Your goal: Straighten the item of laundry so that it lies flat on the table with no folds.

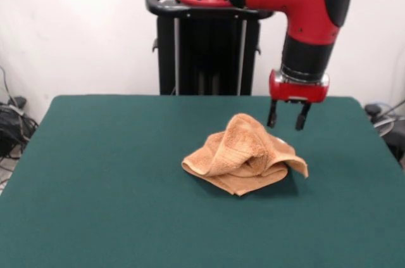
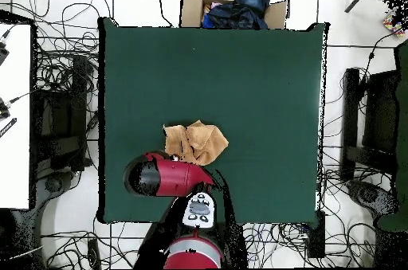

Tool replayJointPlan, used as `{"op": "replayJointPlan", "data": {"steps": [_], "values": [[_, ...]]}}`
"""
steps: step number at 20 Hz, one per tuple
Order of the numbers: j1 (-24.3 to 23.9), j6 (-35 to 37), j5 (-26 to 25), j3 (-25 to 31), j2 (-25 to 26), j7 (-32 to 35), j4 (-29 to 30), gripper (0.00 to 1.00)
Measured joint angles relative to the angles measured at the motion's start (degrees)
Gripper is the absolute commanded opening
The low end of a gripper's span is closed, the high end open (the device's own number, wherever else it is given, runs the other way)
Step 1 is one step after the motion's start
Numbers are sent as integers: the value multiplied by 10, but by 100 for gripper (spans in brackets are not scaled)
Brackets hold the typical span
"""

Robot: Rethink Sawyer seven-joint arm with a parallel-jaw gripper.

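Note:
The orange-tan towel (image 1: 243, 155) lies crumpled in a folded heap on the dark green table (image 1: 114, 179), a little right of centre in the front view. It also shows in the overhead view (image 2: 196, 141) as a bunched shape near the robot's side of the table (image 2: 255, 76). My gripper (image 1: 286, 118) hangs just above and behind the towel's right edge, open and empty, its two black fingers (image 1: 272, 116) apart. In the overhead view the arm (image 2: 167, 177) covers the gripper. The towel's white tag is visible on its right part.
The robot pedestal (image 1: 205, 46) stands behind the table's far edge. In the overhead view a cardboard box with dark cloth (image 2: 233, 5) sits beyond the far edge, and cables (image 2: 60, 84) lie on the floor around the table.

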Motion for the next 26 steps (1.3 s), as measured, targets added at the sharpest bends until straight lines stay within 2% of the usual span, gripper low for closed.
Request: {"op": "replayJointPlan", "data": {"steps": [13,26], "values": [[-13,-30,-8,-13,47,0,-35,100],[-4,-29,-8,-14,39,0,-36,100]]}}
